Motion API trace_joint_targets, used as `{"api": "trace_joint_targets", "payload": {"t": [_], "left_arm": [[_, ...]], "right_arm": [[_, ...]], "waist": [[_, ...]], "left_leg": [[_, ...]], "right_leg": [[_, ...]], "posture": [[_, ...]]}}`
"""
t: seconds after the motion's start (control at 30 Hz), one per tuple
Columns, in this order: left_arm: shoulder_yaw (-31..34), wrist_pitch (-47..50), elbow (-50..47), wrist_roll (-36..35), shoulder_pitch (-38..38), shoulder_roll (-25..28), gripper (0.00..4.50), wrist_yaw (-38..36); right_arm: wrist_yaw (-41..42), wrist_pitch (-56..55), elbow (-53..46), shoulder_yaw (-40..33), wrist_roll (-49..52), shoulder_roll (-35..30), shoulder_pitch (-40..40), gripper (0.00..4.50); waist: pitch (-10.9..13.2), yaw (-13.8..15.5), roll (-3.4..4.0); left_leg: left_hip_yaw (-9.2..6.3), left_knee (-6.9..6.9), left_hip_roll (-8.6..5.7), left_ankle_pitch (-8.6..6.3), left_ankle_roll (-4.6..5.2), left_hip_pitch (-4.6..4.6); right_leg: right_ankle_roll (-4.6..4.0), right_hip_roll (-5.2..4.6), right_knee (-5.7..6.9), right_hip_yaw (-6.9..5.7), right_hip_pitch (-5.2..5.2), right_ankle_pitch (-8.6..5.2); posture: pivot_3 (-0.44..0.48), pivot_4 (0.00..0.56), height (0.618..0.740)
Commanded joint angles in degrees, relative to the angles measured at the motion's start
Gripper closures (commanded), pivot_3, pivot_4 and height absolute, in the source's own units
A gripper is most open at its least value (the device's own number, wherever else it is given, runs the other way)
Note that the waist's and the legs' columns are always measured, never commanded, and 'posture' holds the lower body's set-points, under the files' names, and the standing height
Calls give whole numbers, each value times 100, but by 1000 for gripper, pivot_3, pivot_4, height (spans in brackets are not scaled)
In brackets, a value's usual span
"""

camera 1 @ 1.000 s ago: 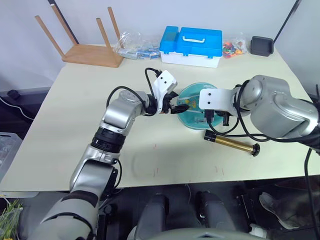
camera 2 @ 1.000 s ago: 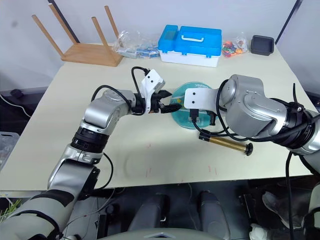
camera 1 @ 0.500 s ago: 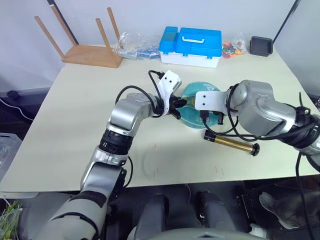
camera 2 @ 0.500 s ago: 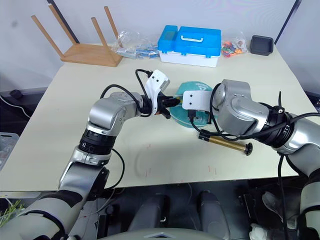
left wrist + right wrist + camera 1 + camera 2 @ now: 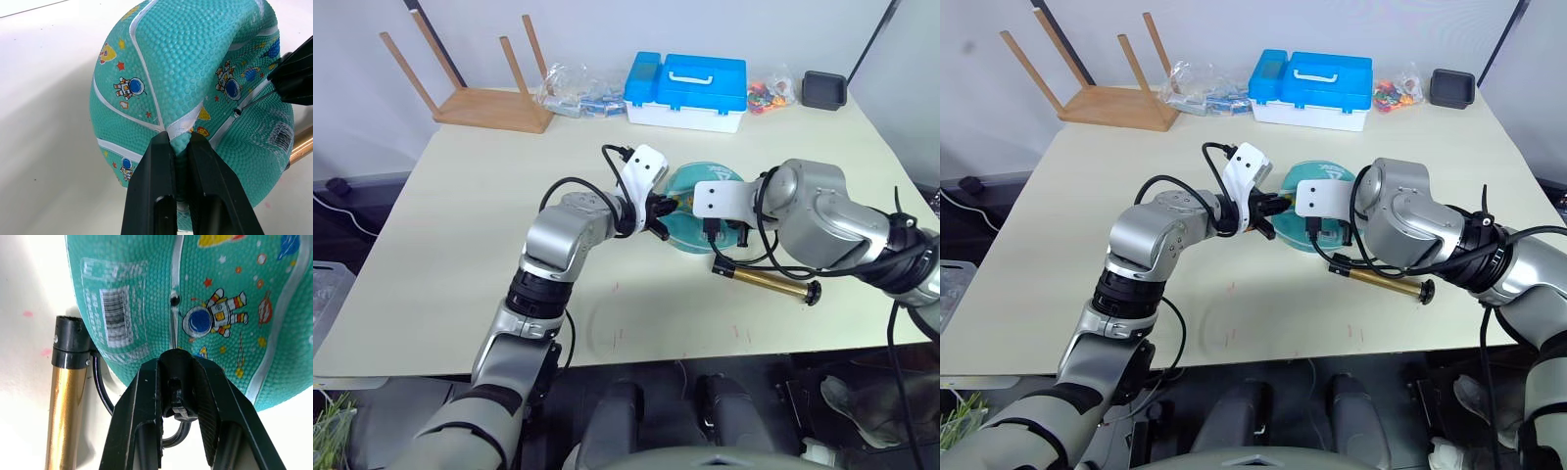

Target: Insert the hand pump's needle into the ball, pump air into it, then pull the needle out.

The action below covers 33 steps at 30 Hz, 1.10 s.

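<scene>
On the cream table [image 5: 460,215], the ball [image 5: 195,73] looks soft and underinflated: the left gripper [image 5: 178,147] is pinched on a fold. The hand pump [image 5: 766,284] lies beside it. The right gripper [image 5: 177,363] clamps the needle [image 5: 252,100] fitting, tip at the valve.

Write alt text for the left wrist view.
The left pincer pinches a fold of the soft teal ball, while the needle points at the valve hole on a white seam. A bronze edge of the hand pump shows beside the ball.
</scene>
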Motion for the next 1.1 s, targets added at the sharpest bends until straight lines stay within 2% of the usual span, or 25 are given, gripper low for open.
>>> {"api": "trace_joint_targets", "payload": {"t": [0.03, 1.1], "left_arm": [[39, -7, -194, -16, 54, 93, 4500, 0], [-79, -18, -411, -60, 244, 195, 4500, 72]], "right_arm": [[182, -133, -119, -273, 17, 46, -170, 4076], [456, -768, 458, -447, -525, 273, -84, 4076]], "waist": [[0, 0, 0], [0, -72, 0]], "left_leg": [[0, 0, 0, 0, 0, 0], [-5, -2, 0, 1, -3, 1]], "right_leg": [[0, 0, -1, 0, 0, 0], [-1, -1, -1, 1, 0, 0]], "posture": [[0, 150, 740], [0, 150, 740]]}}
